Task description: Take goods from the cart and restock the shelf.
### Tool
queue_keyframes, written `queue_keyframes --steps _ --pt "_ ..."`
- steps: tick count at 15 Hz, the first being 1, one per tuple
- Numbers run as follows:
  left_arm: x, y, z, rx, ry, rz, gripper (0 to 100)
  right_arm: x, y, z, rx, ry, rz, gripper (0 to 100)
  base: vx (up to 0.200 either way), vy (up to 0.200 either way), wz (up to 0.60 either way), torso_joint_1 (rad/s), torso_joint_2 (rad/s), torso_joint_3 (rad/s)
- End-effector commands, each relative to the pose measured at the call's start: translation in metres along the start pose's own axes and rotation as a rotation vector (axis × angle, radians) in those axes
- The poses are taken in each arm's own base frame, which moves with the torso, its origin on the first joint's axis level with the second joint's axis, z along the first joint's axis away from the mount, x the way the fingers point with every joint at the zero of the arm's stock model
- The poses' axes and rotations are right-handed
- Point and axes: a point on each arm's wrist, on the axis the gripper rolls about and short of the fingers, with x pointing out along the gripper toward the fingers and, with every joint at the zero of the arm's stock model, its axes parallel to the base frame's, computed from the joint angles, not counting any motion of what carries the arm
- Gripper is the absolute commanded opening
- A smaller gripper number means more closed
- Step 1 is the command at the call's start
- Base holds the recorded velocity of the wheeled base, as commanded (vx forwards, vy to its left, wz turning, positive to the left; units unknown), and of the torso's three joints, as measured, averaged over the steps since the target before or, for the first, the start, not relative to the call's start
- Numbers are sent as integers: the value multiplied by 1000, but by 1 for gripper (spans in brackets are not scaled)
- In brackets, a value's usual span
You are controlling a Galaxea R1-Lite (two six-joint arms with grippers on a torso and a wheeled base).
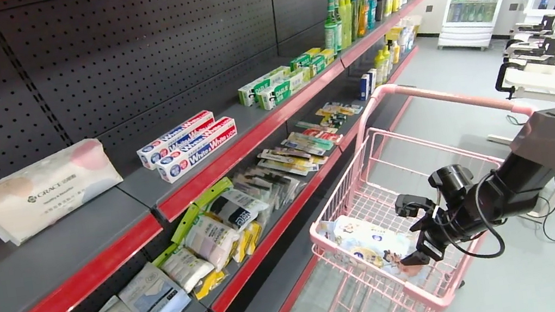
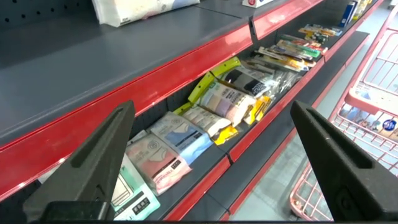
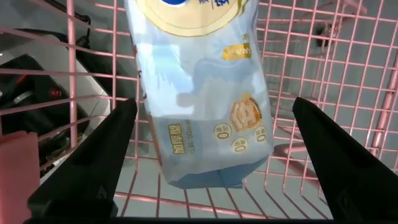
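Right pincer [image 1: 411, 232]: we find it inside the pink cart [image 1: 445, 98], low over the basket's near end. Its fingers stand well apart and grip nothing. In the right wrist view the right pincer [image 3: 214, 174] has one finger [image 3: 93, 168] on each side of a pale-blue soft pack [image 3: 199, 93]. We cannot tell whether either finger touches it.

The pale-blue soft pack [image 1: 373, 246] lies on the wire floor of the cart [image 3: 69, 62], directly below the right pincer and running away from it along the basket.

Left pincer [image 2: 211, 168]: its fingers are also spread wide, with nothing between them. It faces the shelf [image 2: 124, 56] from close by. Beyond its fingers a lower tier carries a row of flat packets [image 2: 186, 140].

Shelf [image 1: 50, 256]: it stands beside the cart, well apart from the right pincer. Its upper tier holds a white tissue pack [image 1: 46, 190] and several toothpaste boxes [image 1: 196, 149] farther along.
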Motion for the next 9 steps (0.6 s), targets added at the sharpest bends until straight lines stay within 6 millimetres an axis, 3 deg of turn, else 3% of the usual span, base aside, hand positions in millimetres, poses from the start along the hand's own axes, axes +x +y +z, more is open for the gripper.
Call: queue_keyframes --steps 1,5,9 --pt "0 0 0 1 1 1 100 4 1 -1 2 -3 16 100 0 0 0 0 0 0" --pt "0 0 0 -1 0 1 100 20 2 0 -1 0 37 100 0 0 0 0 0 0" --pt "0 0 0 1 1 1 100 23 5 6 -18 -6 37 100 0 0 0 0 0 0"
